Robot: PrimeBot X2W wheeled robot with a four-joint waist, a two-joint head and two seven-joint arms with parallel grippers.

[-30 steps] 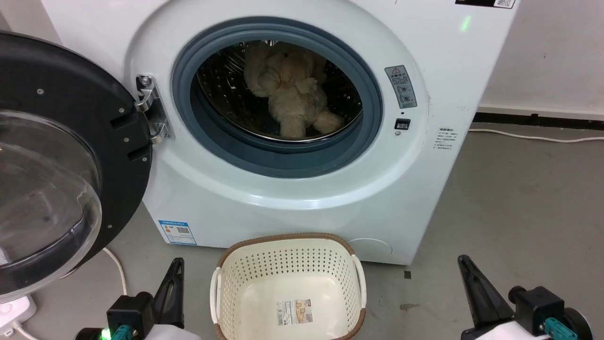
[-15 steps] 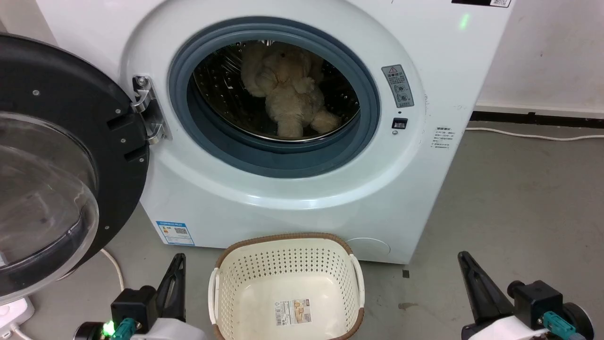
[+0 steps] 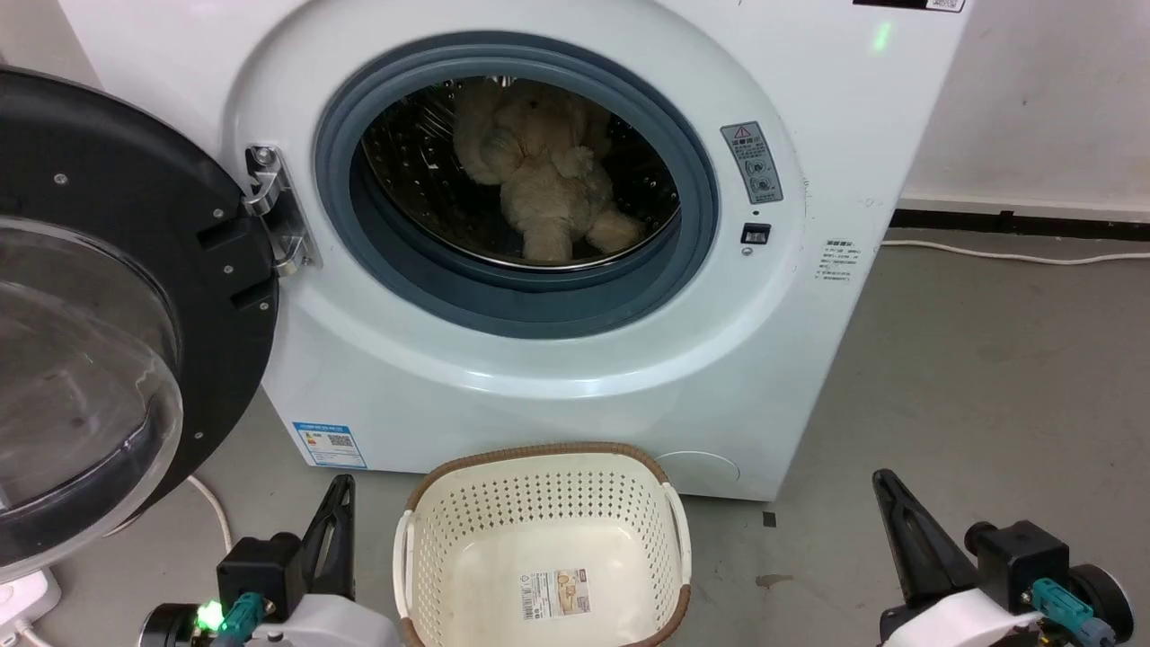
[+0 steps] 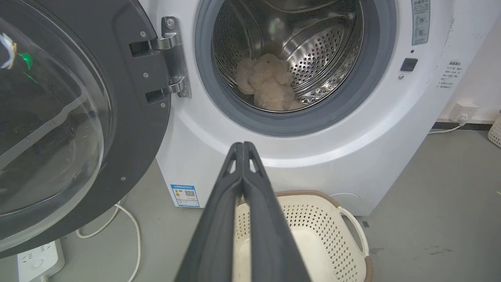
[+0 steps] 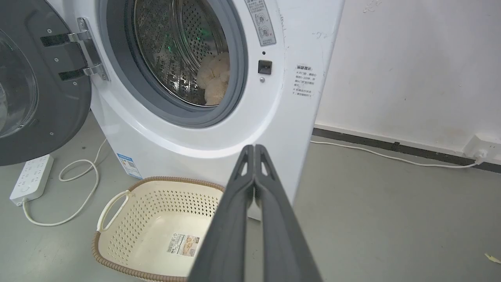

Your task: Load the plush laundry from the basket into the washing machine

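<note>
The cream-beige teddy bear (image 3: 548, 180) lies inside the steel drum of the white washing machine (image 3: 557, 377), whose black-framed door (image 3: 117, 296) hangs open to the left. The bear (image 4: 268, 84) rests low in the drum, and the bear (image 5: 213, 80) also shows through the opening from the right. The cream basket (image 3: 539, 490) stands on the floor before the washer with just a paper label on its floor. My left gripper (image 3: 340, 490) is shut beside the basket's left side, its tips (image 4: 242, 145) pressed together. My right gripper (image 3: 885, 481) is shut well right of the basket, tips (image 5: 254, 148) touching.
A white power strip (image 5: 31, 178) with a looped cable (image 5: 78, 184) lies on the grey floor under the open door. A white cable (image 5: 391, 156) runs along the wall's base to a socket (image 5: 481, 147) at the right. Bare floor stretches right of the washer.
The whole head view has drifted slightly, so the camera moved. Both grippers stay shut in about the same places; the bear and basket have not moved.
</note>
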